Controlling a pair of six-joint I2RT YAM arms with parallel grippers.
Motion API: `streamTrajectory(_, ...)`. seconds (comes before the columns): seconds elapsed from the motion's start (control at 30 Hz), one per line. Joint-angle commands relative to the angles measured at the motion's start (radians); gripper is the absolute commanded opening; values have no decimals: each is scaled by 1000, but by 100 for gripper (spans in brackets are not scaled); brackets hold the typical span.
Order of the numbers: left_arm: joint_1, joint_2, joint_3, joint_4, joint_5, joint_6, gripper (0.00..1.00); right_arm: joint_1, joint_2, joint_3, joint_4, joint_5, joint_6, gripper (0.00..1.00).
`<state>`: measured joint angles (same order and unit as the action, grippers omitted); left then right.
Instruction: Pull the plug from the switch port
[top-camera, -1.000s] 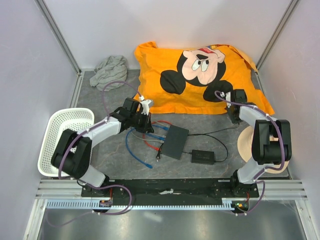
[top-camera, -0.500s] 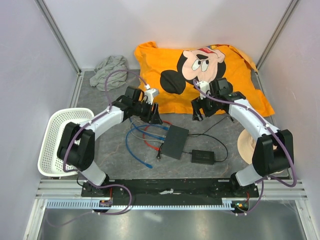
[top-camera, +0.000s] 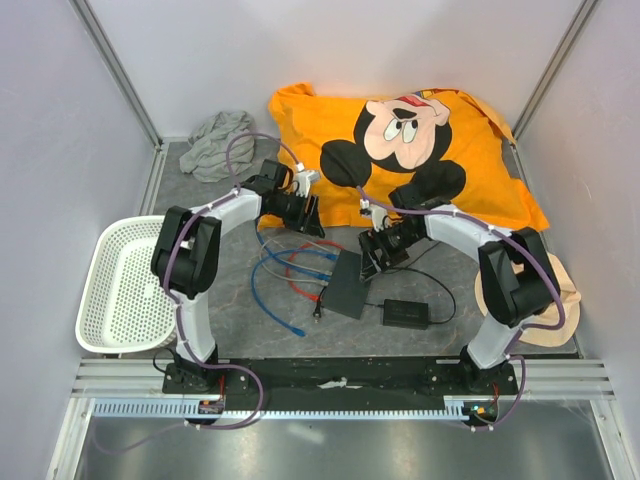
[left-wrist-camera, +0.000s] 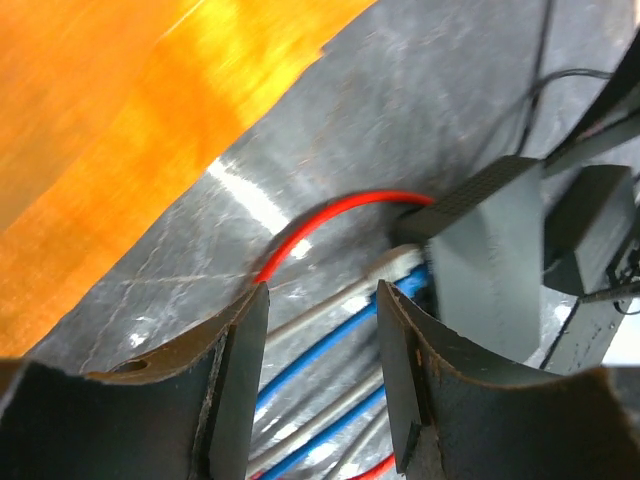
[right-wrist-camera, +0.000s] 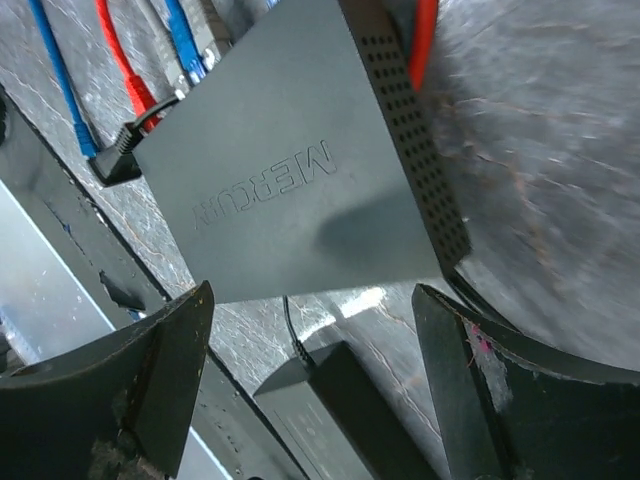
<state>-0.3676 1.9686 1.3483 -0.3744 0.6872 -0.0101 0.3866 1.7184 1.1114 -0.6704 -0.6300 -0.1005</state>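
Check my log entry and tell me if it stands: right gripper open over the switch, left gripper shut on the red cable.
One error: the left gripper is not shut on the red cable. The left wrist view shows its jaws standing apart and clamping nothing, so it is open. The rest holds: the right gripper is open over the switch.

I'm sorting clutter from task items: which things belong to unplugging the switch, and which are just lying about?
Job: switch, coloured cables plugged into it, left end effector, right end effector.
Lying about: power brick, white basket, orange cloth, grey rag.
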Motion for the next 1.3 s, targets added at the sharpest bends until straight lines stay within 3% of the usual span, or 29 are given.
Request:
streamTrajectory(0.0,10,21,-20,-23,0,-17,55,38,64,40,22,3,13,87)
streamTrajectory(0.1,18,0,-63,-20,17,-53,53,61,119,102,22,3,4,79)
streamTrajectory(0.47,21,-183,-345,12,23,-36,49,107,323,412,-35,81,-116,74)
streamTrajectory(0.67,71,-175,-336,20,57,-45,51,118,253,403,-24,131,-96,85)
streamTrajectory(0.87,121,-120,-288,32,235,-45,52,129,109,384,-17,300,-85,88)
streamTrajectory(0.97,124,-83,-264,32,310,-33,52,161,60,354,-26,297,-119,82)
streamTrajectory(1.13,124,-22,-224,32,347,-48,51,230,37,266,-15,283,-134,50)
streamTrajectory(1.2,124,-13,-221,32,345,-54,51,247,35,240,2,286,-134,41)
streamTrajectory(1.27,124,-2,-222,32,347,-56,50,267,46,232,9,289,-134,37)
